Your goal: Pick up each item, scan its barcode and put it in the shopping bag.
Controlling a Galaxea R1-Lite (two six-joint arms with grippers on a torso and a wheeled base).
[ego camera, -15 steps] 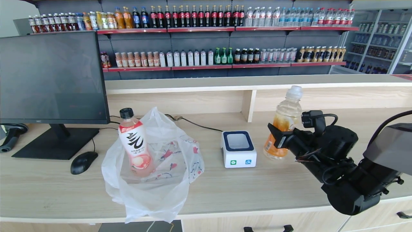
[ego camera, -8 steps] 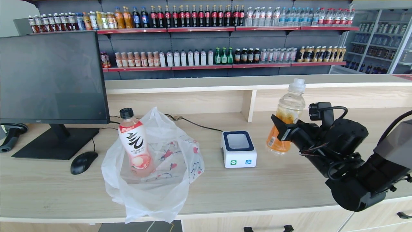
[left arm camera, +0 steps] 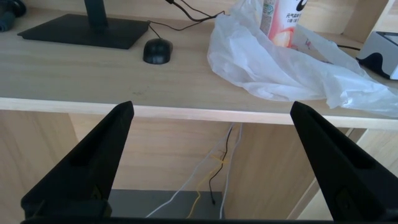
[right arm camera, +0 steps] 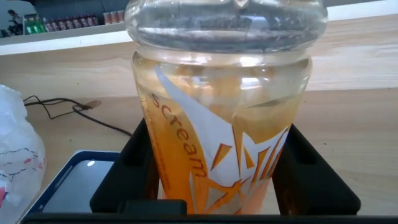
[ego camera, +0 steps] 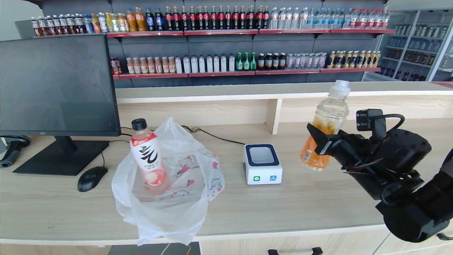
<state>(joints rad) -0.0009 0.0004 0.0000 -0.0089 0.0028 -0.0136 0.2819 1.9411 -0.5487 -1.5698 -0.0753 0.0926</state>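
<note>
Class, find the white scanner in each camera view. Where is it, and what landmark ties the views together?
Head view: scanner mid-counter, between bag and the held bottle.
Left wrist view: scanner just beyond the bag, cut by the frame.
Right wrist view: scanner between bag and bottle.
Shared landmark: the bag.

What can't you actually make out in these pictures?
- Head view: the pink bottle's base, hidden by the bag.
- Head view: the right gripper's far finger, behind the orange bottle.
- Right wrist view: the orange bottle's cap, cut off by the picture's edge.
- Head view: the shelf bottles' labels, too small to read.
</note>
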